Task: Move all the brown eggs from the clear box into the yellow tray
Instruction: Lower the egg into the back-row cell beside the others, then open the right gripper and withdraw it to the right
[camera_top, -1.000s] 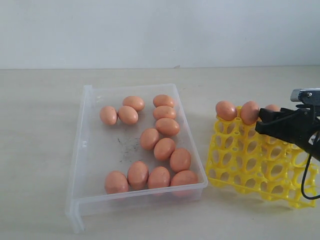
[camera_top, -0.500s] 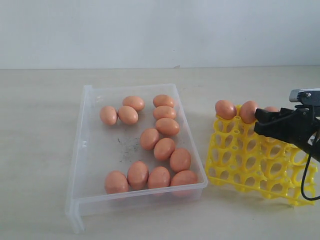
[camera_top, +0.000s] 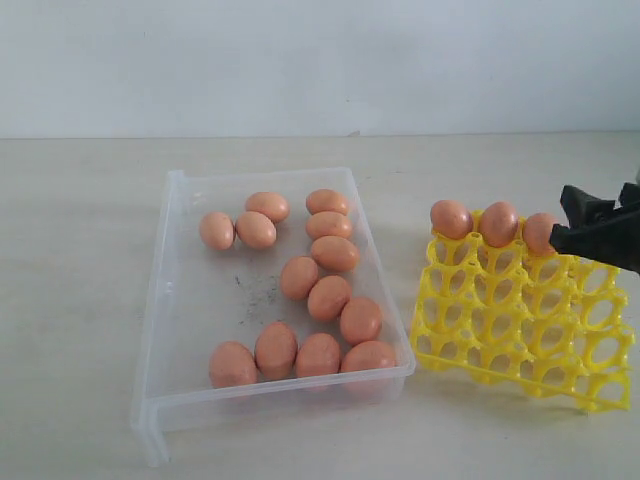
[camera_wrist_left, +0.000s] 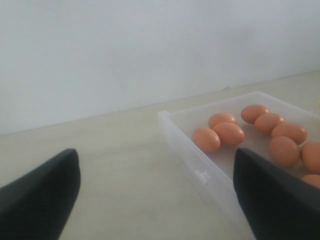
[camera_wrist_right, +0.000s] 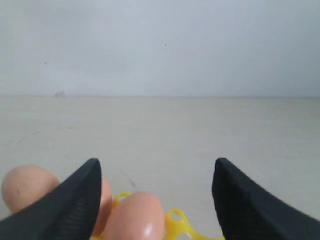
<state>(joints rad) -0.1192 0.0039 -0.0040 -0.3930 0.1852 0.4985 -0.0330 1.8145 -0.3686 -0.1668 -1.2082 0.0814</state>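
Judged step: between picks. Three brown eggs (camera_top: 499, 224) in far row of yellow tray (camera_top: 520, 335), thirteen in clear box (camera_top: 200, 320) on table (camera_top: 80, 250). Right hand (camera_wrist_right: 157, 170) open, empty, beside third tray egg; left hand (camera_wrist_left: 156, 156) open, empty, facing box. Next: reach into box, close gently on one egg.

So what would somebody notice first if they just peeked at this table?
Probably the thirteen brown eggs scattered in the clear box on the left part of the table. Next comes the bright yellow tray to its right, with three eggs lined up along its far row. The black right pincer hovers open just beside those, at the picture's right edge.
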